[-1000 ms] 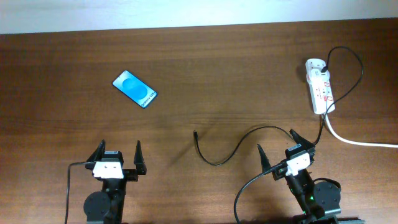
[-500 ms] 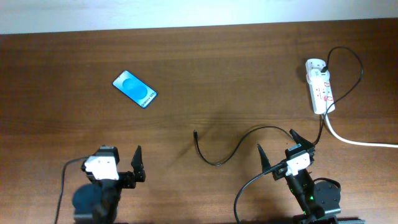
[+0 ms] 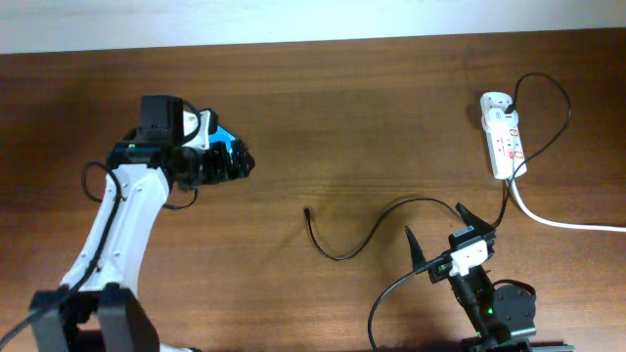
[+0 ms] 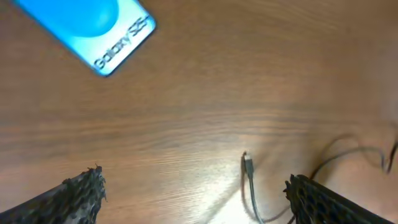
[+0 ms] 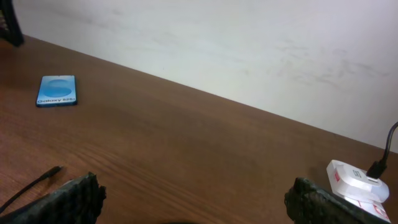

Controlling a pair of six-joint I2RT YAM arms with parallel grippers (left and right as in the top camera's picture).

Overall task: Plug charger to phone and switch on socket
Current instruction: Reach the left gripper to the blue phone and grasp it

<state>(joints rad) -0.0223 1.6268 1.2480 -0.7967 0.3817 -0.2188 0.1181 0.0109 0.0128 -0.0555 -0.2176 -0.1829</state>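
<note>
1. Swung out from the near table edge, the left gripper now hangs over the phone, and only a blue corner of the phone shows, where it lay before. The right gripper has not moved, its jaws spread wide. The charger loops across mid-table as before, its free connector well apart from the phone and its far end running up to the socket at the far right, beside the thick white cord. The table is dark brown wood, with a pale wall beyond it
2. Seen from the left wrist, the left gripper stands wide and holds nothing. The phone lies flat at upper left, its screen lit. The charger tip rests on bare wood between the fingertips
3. Seen from the right wrist, the right gripper is wide and empty. The phone is far left, the charger end is at lower left, and the socket is at lower right with a black plug in it. A white wall stands behind
</note>
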